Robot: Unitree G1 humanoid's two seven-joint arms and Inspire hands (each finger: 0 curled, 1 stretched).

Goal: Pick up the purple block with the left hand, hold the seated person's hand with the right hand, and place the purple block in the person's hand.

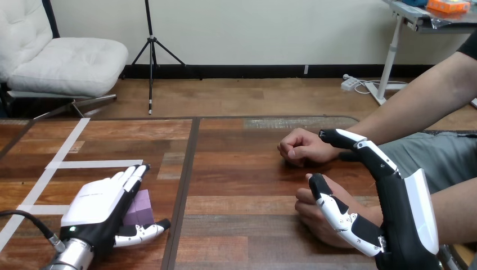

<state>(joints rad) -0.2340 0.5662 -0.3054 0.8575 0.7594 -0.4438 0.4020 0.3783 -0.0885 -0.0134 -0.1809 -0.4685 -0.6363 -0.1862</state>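
Your left hand (98, 205) lies low over the near left of the brown wooden table (242, 169). Its fingers are straight and spread apart from the thumb, and most of the small purple cube block (140, 207) between them is visible. At the near right, your right hand (402, 208) covers part of the person's nearer hand (312, 216). You cannot tell whether it grips. The person's farther hand (301, 147) rests as a fist beyond it.
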